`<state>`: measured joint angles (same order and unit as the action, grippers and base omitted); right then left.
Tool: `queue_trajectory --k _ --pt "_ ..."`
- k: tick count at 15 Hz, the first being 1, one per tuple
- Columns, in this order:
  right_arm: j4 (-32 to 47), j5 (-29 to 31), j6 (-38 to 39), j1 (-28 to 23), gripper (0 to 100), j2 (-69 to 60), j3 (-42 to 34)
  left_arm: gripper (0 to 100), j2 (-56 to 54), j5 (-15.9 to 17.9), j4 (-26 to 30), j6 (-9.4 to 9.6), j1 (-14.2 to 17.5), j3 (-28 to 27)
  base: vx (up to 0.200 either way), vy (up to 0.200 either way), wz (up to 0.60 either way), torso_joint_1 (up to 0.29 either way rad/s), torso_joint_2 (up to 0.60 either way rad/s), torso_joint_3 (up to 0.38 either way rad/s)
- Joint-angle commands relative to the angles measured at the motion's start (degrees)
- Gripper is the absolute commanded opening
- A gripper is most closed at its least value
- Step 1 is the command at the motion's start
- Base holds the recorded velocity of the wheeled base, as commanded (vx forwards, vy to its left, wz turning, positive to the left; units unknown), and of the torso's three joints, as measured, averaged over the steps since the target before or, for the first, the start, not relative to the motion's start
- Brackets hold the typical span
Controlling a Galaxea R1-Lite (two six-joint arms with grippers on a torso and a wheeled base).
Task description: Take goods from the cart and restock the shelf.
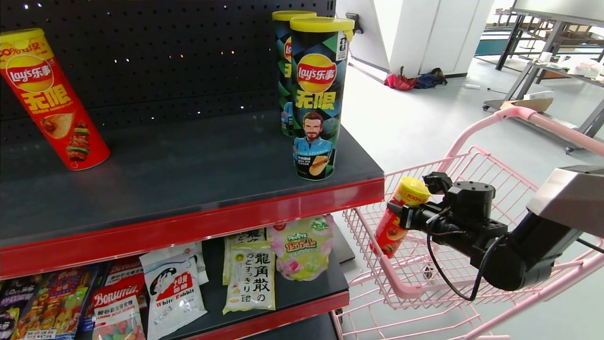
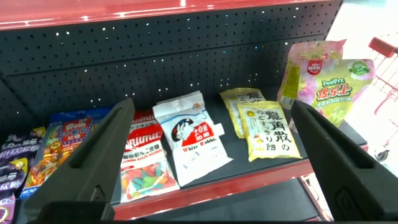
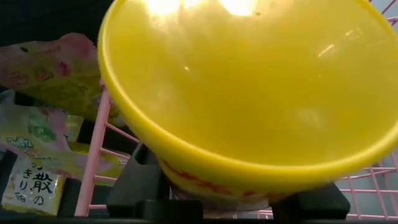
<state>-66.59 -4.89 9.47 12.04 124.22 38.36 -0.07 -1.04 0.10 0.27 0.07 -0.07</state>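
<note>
The right claw (image 1: 402,213) is clamping a yellow-lidded red can (image 1: 389,234) over the pink cart (image 1: 519,113). The left claw (image 2: 211,115) is gaping apart.

Bright, even light fills the floor (image 1: 424,123) on the right, while the lower shelf (image 1: 302,288) lies in shade. Pinpoints gleam through the pegboard (image 1: 165,56) — lamps glare on the yellow lid (image 3: 249,93). The head view's edges bow; the red can (image 1: 52,99) leans.
</note>
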Motion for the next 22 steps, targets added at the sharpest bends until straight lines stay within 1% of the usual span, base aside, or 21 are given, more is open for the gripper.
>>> queue_trajectory --k 1,2,3,4,6,7,8,9,10,11,12,13,14,16,18,22 --pt "0.8 1.8 -0.2 0.0 0 -4.3 0.7 100 0.1 0.0 0.0 0.0 0.0 0.0 0.0 0.0 0.0 0.0 0.0 0.0" --pt "3.2 2.1 -0.8 -0.2 0 -9.5 1.7 100 0.1 0.0 0.0 0.0 0.0 0.0 0.0 0.0 0.0 0.0 0.0 0.0" --pt "8.6 2.2 -1.8 -0.4 0 -15.7 2.9 100 0.1 0.0 0.0 0.0 0.0 0.0 0.0 0.0 0.0 0.0 0.0 0.0" --pt "15.6 2.3 -2.8 -0.6 0 -22.5 4.5 100 0.1 0.0 0.0 0.0 0.0 0.0 0.0 0.0 0.0 0.0 0.0 0.0" --pt "28.0 4.3 -4.9 -1.0 0 -34.3 7.6 100 0.1 0.2 0.0 0.17 0.0 0.0 0.0 0.0 0.0 0.0 0.0 0.0" --pt "36.4 5.9 -6.0 -0.9 0 -42.9 8.4 100 0.1 0.2 0.0 0.17 0.0 0.0 0.0 0.0 0.0 0.0 0.0 0.0" --pt "38.6 6.2 -6.0 -0.8 0 -45.5 8.4 100 0.1 0.2 0.0 0.17 0.0 0.0 0.0 0.0 0.0 0.0 0.0 0.0" --pt "50.9 8.0 -8.7 -1.1 0 -56.5 8.4 100 0.1 0.2 0.0 0.0 0.0 0.0 0.0 0.0 0.0 0.0 0.0 0.0" --pt "61.0 8.3 -9.6 -0.9 0 -64.1 8.4 100 0.1 0.2 0.0 -0.09 0.0 0.0 0.0 0.0 0.0 0.0 0.0 0.0" --pt "64.8 8.4 -9.6 -1.0 0 -67.4 8.0 100 0.1 0.2 0.0 -0.09 0.0 0.0 0.0 0.0 0.0 0.0 0.0 0.0" --pt "77.1 11.6 -11.8 -2.9 0 -78.3 5.9 100 0.1 0.2 0.0 -0.09 0.0 0.0 0.0 0.0 0.0 0.0 0.0 0.0" --pt "82.9 12.3 -14.3 -3.5 0 -85.5 3.8 100 0.1 0.2 0.0 -0.09 0.0 0.0 0.0 0.0 0.0 0.0 0.0 0.0" --pt "84.4 12.5 -14.8 -3.7 0 -87.8 3.2 100 0.1 0.2 0.0 -0.09 0.0 0.0 0.0 0.0 0.0 0.0 0.0 0.0" --pt "92.9 14.3 -16.2 -5.5 0 -99.4 0.1 100 0.1 0.2 0.0 -0.18 0.0 0.0 0.0 0.0 0.0 0.0 0.0 0.0" --pt "94.1 16.5 -16.7 -6.4 0 -103.3 -2.3 100 0.1 0.2 0.0 -0.18 0.0 0.0 0.0 0.0 0.0 0.0 0.0 0.0" --pt "94.4 16.6 -16.7 -6.2 0 -104.4 -2.8 100 0.1 0.2 0.0 -0.18 0.0 0.1 0.0 0.0 0.0 0.0 0.0 0.0"
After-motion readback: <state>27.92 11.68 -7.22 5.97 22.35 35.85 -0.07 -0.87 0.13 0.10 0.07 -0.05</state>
